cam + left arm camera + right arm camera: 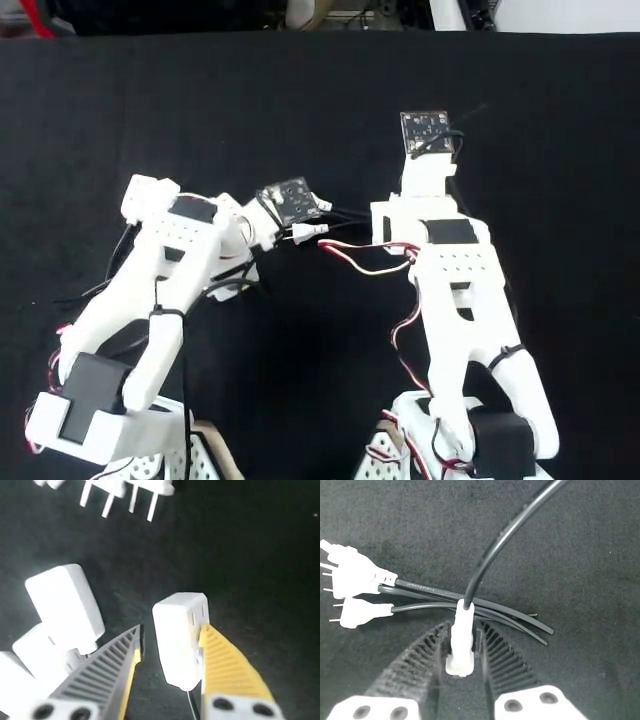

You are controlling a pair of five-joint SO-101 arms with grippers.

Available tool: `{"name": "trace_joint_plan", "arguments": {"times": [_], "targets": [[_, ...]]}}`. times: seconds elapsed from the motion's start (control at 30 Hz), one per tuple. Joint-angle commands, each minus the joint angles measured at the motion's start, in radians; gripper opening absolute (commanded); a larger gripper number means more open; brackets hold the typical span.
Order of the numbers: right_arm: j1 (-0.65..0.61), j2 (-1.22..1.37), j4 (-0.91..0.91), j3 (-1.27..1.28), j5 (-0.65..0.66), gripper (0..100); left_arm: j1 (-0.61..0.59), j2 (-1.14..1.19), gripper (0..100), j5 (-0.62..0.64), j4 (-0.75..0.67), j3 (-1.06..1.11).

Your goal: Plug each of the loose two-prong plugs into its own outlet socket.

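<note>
A white outlet socket (177, 640) stands between the fingers of my left gripper (170, 629), which is open. Its yellow finger (220, 655) touches the socket's side, while the grey finger (112, 660) stays a small gap away. My right gripper (462, 626) is shut on a white two-prong plug (461, 647) whose black cable (505, 535) rises away from it. Loose white plugs (355, 575) lie on the black mat beside it with their prongs pointing away. In the high view these plugs (310, 232) lie between the two arms.
More white socket blocks (65, 605) sit close beside the left gripper's grey finger. A row of plug prongs (120, 497) lies just beyond the socket between the open fingers. Black cables (485, 607) run across the mat by the right gripper. Red and white arm wires (365, 262) hang between the arms.
</note>
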Motion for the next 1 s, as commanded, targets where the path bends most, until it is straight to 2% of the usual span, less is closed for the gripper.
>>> {"name": "trace_joint_plan", "arguments": {"times": [0.0,0.23,0.6,0.77,0.87,0.97], "targets": [[0.005,-0.005,-0.017,-0.007,0.009,1.4,-0.045,-0.035,19,-0.003,0.002,-0.076],[0.005,-0.004,-0.017,-0.007,0.009,1.4,-0.102,-0.035,19,-0.006,0.003,-0.11],[0.005,-0.004,-0.018,-0.007,0.009,1.4,-0.058,-0.038,19,-0.006,0.025,0.015],[0.005,-0.004,-0.018,-0.007,0.009,1.4,-0.038,-0.133,19,0.006,0.071,0.038],[0.005,-0.004,-0.018,-0.007,0.009,1.4,-0.058,-0.157,20,0.002,0.006,0.085],[0.005,-0.004,-0.018,-0.007,0.009,1.4,-0.09,-0.141,25,0.002,-0.077,0.124]]}}
